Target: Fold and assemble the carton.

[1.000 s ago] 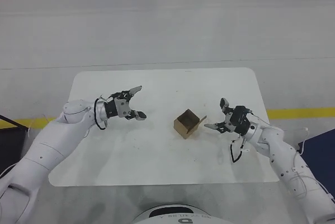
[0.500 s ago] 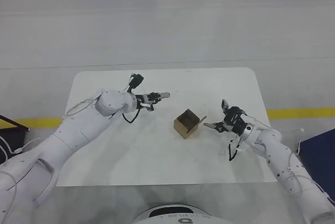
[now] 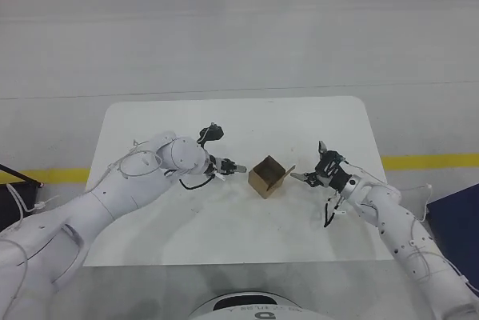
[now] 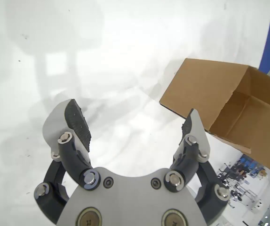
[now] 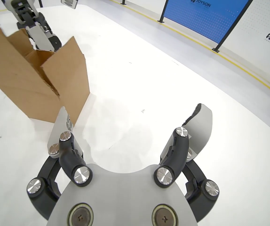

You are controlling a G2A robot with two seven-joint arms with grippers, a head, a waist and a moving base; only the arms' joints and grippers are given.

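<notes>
Carton (image 3: 269, 176) stands near the middle of the bench (image 3: 223, 232), top open, well in from every edge. Left jaws wide apart, holding nothing, just beside one wall. Right jaws wide apart, holding nothing, close by the opposite flap; contact unclear.

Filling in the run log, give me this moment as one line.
carton: on table, top open | left gripper: open, beside carton | right gripper: open, at carton's other side

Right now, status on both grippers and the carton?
Left gripper open, right gripper open, flanking the small brown cardboard carton. Carton upright on the white table, top flaps unfolded. Nothing between fingers and carton.
</notes>
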